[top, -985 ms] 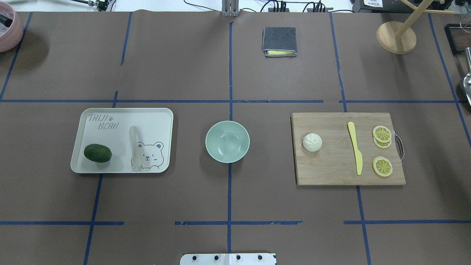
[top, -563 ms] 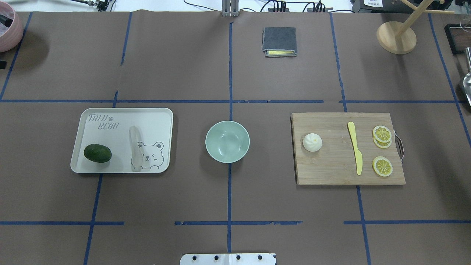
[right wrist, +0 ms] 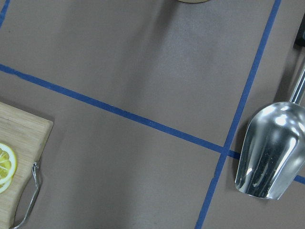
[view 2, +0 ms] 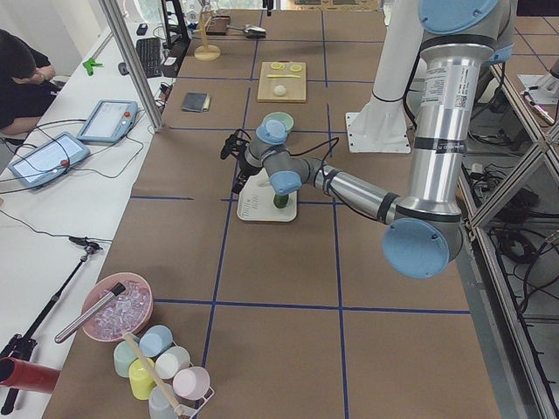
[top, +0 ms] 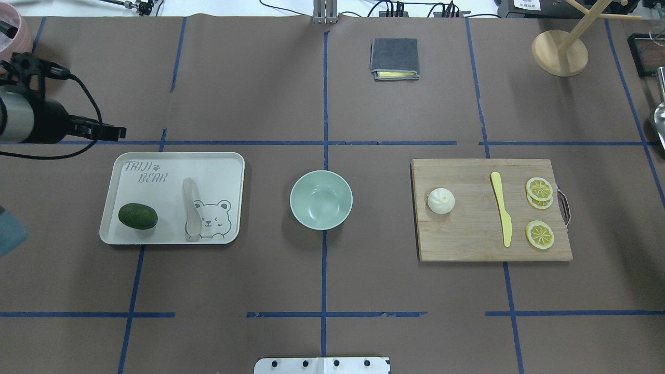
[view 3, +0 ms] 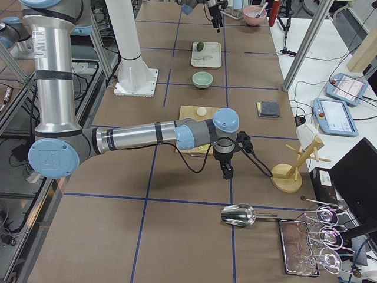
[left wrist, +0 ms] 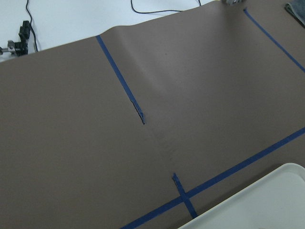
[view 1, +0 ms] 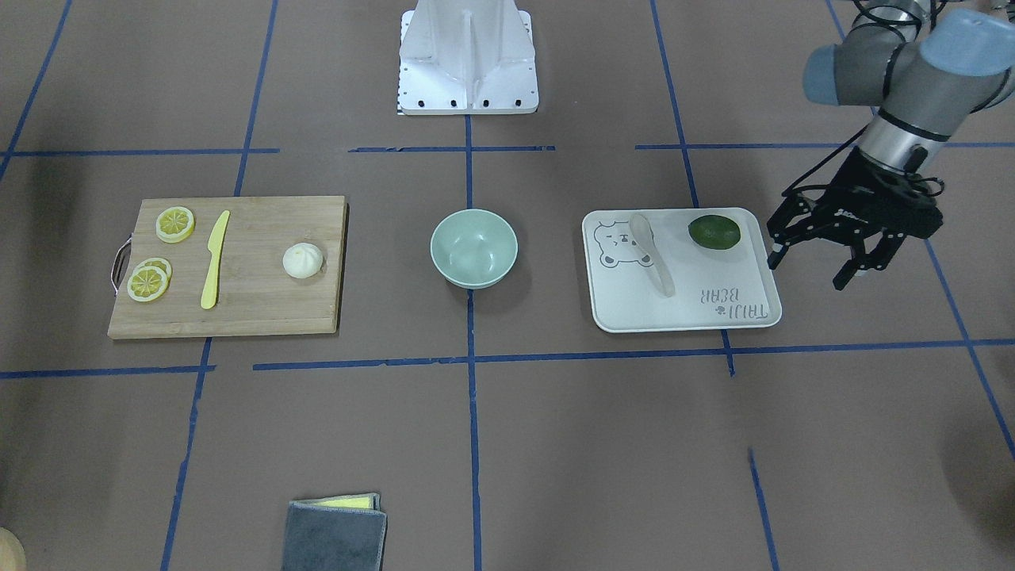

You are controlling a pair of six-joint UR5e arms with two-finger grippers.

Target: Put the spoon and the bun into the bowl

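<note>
The off-white spoon lies on the white bear-print tray, next to a dark green avocado. The white bun sits at the left end of a wooden cutting board. The mint-green bowl stands empty between them. My left gripper is open and empty, hovering just off the tray's outer edge, near the avocado. My right gripper shows only in the exterior right view, beyond the board's handle end; I cannot tell whether it is open or shut.
A yellow knife and lemon slices lie on the board. A folded grey cloth and a wooden stand are at the far side. A metal scoop lies at the right edge, a pink bowl at the far left.
My left arm has come into the overhead view from the left edge and now reaches toward the tray's far left corner. The objects have not moved.
</note>
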